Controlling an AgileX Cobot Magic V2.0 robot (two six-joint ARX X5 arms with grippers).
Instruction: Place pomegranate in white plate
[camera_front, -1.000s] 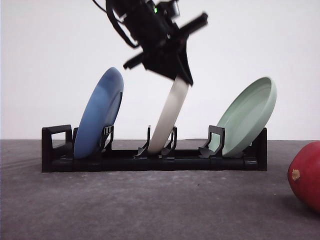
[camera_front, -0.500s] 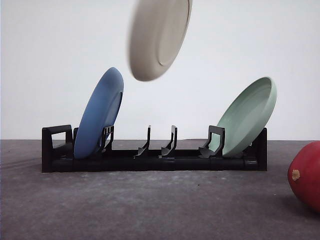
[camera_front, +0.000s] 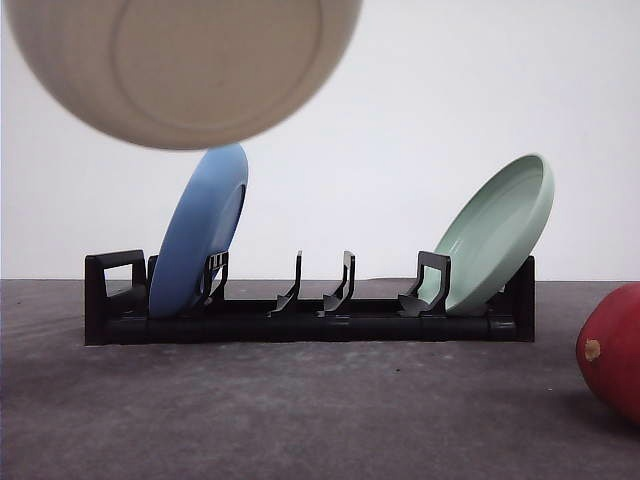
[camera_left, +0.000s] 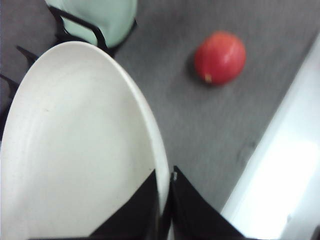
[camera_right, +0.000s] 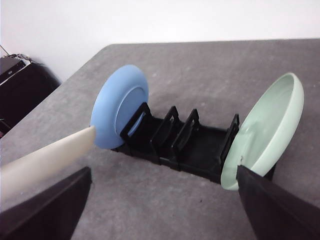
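The white plate (camera_front: 180, 60) hangs in the air above the blue plate, large and close to the front camera, its underside facing it. In the left wrist view my left gripper (camera_left: 165, 210) is shut on the rim of the white plate (camera_left: 75, 150). The pomegranate (camera_front: 612, 350) lies on the dark table at the right edge, a round red fruit (camera_left: 220, 57) with its brown crown showing. My right gripper (camera_right: 160, 220) is open and holds nothing, facing the rack from the near side. The white plate's edge (camera_right: 45, 155) juts in beside it.
A black dish rack (camera_front: 310, 320) stands across the table with a blue plate (camera_front: 200, 230) at its left end and a pale green plate (camera_front: 500, 235) at its right end. Its middle slots (camera_right: 185, 135) hold nothing. The table's pale edge (camera_left: 285, 175) runs past the pomegranate.
The white plate has been lifted out of the rack's middle slot, then carried up, left and toward the camera. The pomegranate and the other plates have not moved.
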